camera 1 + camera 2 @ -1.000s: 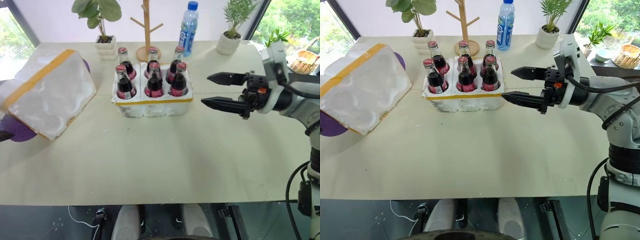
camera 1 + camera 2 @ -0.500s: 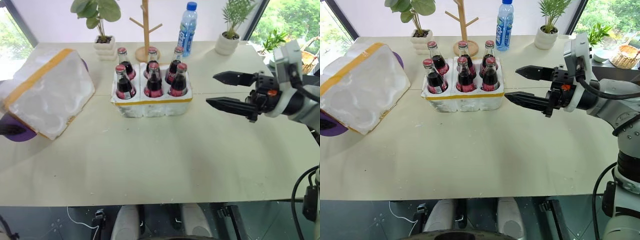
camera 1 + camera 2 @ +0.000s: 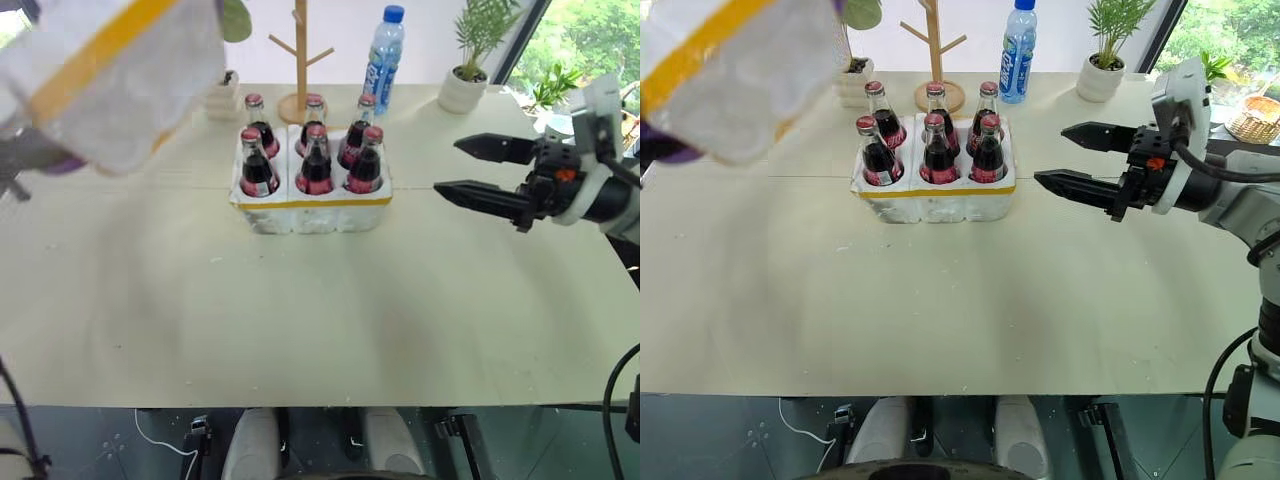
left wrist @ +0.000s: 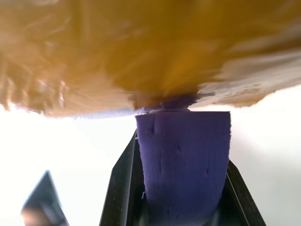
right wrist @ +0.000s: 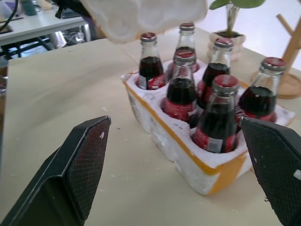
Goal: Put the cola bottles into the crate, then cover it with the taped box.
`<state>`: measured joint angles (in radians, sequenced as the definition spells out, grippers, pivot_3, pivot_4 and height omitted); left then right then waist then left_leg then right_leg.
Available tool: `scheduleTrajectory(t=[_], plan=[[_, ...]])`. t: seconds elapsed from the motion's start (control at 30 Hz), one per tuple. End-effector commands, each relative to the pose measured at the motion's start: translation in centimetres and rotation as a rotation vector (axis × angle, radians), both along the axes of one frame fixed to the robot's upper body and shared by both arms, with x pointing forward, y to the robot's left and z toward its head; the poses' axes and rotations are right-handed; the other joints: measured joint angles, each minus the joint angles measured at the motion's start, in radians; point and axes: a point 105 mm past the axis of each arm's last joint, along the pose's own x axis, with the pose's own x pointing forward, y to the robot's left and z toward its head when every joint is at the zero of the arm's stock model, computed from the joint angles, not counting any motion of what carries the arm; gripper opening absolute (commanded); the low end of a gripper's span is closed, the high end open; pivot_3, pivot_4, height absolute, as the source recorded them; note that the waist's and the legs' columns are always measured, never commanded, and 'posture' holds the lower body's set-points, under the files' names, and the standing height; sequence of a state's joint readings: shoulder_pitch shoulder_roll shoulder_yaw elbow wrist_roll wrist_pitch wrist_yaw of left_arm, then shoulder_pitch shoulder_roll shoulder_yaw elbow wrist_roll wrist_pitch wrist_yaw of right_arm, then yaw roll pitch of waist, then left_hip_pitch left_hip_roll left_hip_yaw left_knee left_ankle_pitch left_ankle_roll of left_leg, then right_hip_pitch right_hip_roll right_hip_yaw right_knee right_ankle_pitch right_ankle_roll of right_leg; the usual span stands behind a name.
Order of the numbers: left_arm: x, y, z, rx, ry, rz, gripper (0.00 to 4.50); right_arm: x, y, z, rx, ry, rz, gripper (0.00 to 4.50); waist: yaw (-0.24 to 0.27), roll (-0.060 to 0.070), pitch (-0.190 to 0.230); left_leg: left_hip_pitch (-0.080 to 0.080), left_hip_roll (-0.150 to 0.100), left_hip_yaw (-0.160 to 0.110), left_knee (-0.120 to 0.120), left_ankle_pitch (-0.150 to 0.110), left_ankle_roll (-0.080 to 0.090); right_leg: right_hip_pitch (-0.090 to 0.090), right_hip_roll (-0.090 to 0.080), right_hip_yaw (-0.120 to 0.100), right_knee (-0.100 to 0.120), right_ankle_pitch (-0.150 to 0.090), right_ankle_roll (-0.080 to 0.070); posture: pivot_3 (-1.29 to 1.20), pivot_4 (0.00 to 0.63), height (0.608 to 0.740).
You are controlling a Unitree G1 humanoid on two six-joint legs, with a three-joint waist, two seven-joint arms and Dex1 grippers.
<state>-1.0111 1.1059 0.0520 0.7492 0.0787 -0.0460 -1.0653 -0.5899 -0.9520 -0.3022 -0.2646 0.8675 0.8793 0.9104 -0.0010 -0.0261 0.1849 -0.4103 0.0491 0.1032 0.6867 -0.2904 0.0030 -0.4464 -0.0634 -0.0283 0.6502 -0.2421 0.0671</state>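
Several cola bottles (image 3: 316, 160) with red caps stand in the holes of the crate (image 3: 315, 212), a low white foam tray with a yellow band, at the table's middle back. The taped box (image 3: 110, 70), white foam with a yellow tape band, hangs tilted in the air at the far left, above and left of the crate. My left gripper (image 4: 181, 141) is shut on a purple piece (image 4: 183, 155) that joins the box's underside. My right gripper (image 3: 446, 166) stands open and level to the right of the crate, apart from it, pointing at it.
Behind the crate stand a blue-capped water bottle (image 3: 383, 58), a wooden branch stand (image 3: 300, 60) and two potted plants (image 3: 466, 90) (image 3: 222, 90). A wicker basket (image 3: 1255, 105) sits off the table at the far right. Bare beige table (image 3: 300, 320) lies in front of the crate.
The taped box has left the table: my left gripper has raised it and carried it toward the crate. My right gripper has drifted slightly to the right and stayed open.
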Motion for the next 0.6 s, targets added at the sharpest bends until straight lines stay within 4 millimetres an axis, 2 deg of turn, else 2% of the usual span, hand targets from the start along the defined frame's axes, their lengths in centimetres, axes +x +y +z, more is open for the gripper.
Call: scheduleTrajectory(t=[0.03, 0.1, 0.17, 0.2, 0.3, 0.5, 0.6], plan=[[0.3, -4.4, 4.3, 0.197, -0.32, -0.073, 0.34, -0.5, -0.6, 1.3, -0.005, -0.06, -0.021, 4.5, 0.001, 0.0, 0.0, 0.0, 0.0, 0.0, 0.0, 0.0, 0.0, 0.0, 0.0, 0.0, 0.0, 0.0, 0.0, 0.0, 0.15, 0.74], [0.6, -7.1, 4.7, 0.287, -0.421, -0.113, 0.34, -0.5, -0.6, 1.2, -0.008, -0.059, -0.029, 4.5, 0.002, 0.0, 0.0, 0.0, -0.001, 0.0, 0.0, 0.0, 0.0, 0.0, 0.001, 0.0, 0.0, 0.0, 0.0, 0.0, 0.15, 0.74], [0.9, -8.8, 4.5, 0.43, -0.508, -0.123, 0.34, -0.3, -0.8, 1.1, -0.008, -0.057, -0.052, 4.5, 0.001, 0.0, 0.0, 0.0, -0.001, 0.0, 0.0, 0.0, 0.0, 0.0, 0.001, 0.0, 0.0, 0.0, 0.0, 0.0, 0.15, 0.74], [1.3, -9.0, 4.4, 0.496, -0.548, -0.099, 0.34, -0.2, -0.9, 1.0, -0.007, -0.057, -0.062, 4.5, 0.0, 0.0, 0.0, 0.001, -0.001, 0.001, 0.0, 0.0, 0.0, 0.0, 0.001, 0.001, 0.0, 0.0, 0.0, 0.0, 0.15, 0.74], [2.2, -9.9, 4.4, 0.49, -0.627, -0.064, 0.34, -0.3, -0.8, 0.9, 0.003, -0.052, -0.067, 4.5, -0.001, 0.0, 0.0, 0.002, -0.001, 0.001, 0.0, 0.0, 0.0, 0.001, 0.002, 0.001, 0.001, 0.0, 0.0, 0.0, 0.15, 0.74], [2.7, -12.9, 2.3, 0.577, -0.661, -0.128, 0.34, -0.5, -0.7, 0.5, 0.028, -0.044, -0.084, 4.5, 0.007, 0.0, 0.0, 0.001, -0.001, 0.001, 0.0, 0.0, 0.0, 0.001, 0.002, 0.001, 0.0, 0.0, 0.0, 0.0, 0.15, 0.74], [2.8, -13.6, 0.9, 0.63, -0.643, -0.151, 0.34, -0.4, -0.6, 0.4, 0.037, -0.041, -0.094, 4.5, 0.01, 0.0, 0.0, 0.002, -0.001, 0.001, 0.0, 0.0, 0.0, 0.001, 0.002, 0.001, 0.0, 0.0, 0.0, 0.0, 0.15, 0.74]])
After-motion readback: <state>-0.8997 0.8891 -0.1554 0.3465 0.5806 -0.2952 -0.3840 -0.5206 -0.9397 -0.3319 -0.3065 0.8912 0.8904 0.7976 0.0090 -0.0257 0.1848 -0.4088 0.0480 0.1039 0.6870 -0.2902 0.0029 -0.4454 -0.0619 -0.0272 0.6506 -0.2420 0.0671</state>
